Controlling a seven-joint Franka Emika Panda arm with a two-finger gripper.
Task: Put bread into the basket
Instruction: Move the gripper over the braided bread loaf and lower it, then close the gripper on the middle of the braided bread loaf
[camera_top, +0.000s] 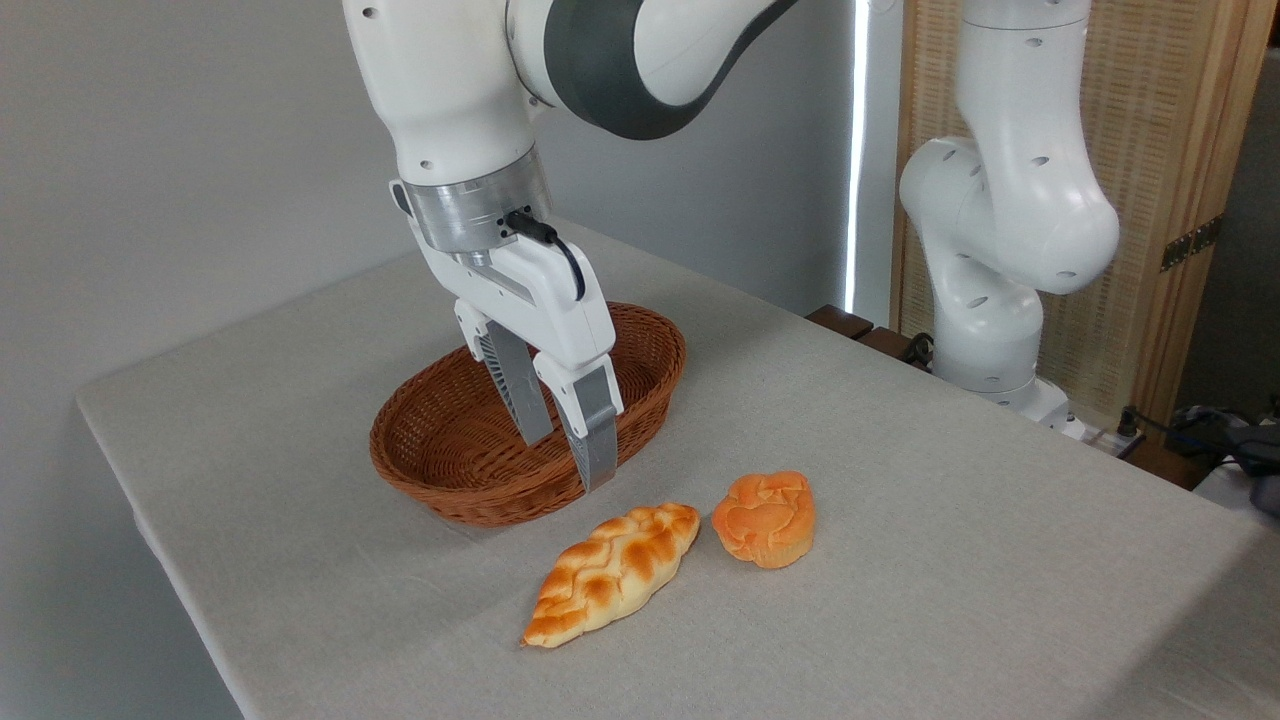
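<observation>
- Table (900, 480) covered in pale grey woven cloth carries everything.
- White Franka arm's grey-fingered gripper (565, 455) hangs over the basket's near rim, fingers fully parted, gripping nothing.
- Oval reddish-brown wicker basket (450, 440), shallow with sloping sides, sits mid-table, nothing visible inside.
- Golden-yellow braided bread loaf (612, 572), pointed ends, lies toward the front edge, just outside the basket.
- Round orange muffin-shaped bun (765, 518) sits beside the loaf's right end.

claw (568, 462) open over basket (440, 440); bread (610, 572) on table beside bun (765, 518)
</observation>
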